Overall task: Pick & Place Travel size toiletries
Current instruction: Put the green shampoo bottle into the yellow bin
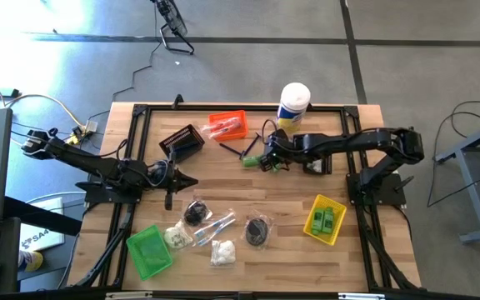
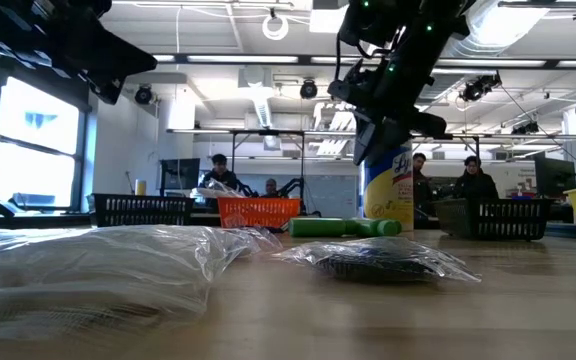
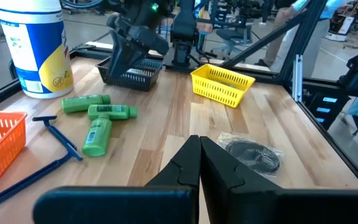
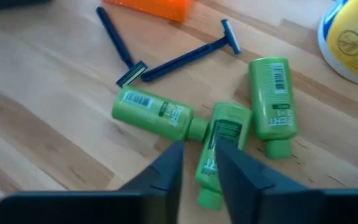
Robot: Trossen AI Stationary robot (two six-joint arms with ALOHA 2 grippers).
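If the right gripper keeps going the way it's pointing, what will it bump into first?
Most likely the middle green bottle: the right gripper points down at it, fingers open on either side of it. Two more green bottles lie beside it. How far above it is unclear.

3 green mini bottles (image 4: 156,116) lie flat, clustered at the table's far middle, beside 2 blue razors (image 4: 188,55); clear-wrapped packets (image 1: 212,227) lie near-centre.

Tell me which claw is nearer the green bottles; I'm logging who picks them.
Right. The right claw hovers directly over the cluster of green bottles, fingers straddling the middle one. The left claw sits apart, nearer the table's middle.
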